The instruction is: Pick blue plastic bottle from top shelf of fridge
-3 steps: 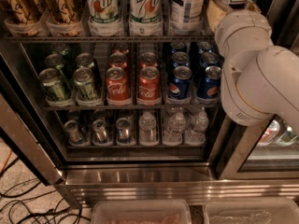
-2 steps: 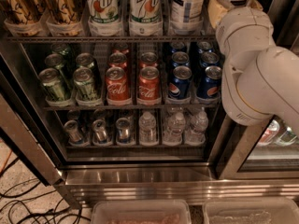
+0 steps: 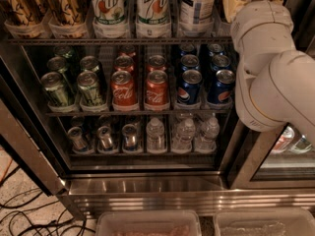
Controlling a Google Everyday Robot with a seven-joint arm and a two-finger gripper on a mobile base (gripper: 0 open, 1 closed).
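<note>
Blue-and-white checked label marks the blue plastic bottle (image 3: 198, 6), upright in a cup tray on the top shelf (image 3: 74, 41), right of the 7up bottles (image 3: 107, 6). My arm (image 3: 275, 82) rises at right, lifting another such bottle. The gripper is partly in view at the upper edge; it holds that other bottle.

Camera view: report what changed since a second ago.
The white arm shifted slightly upward in the picture. The gripper is partly in view. The blue plastic bottle on the top shelf and the cans stayed put.
</note>
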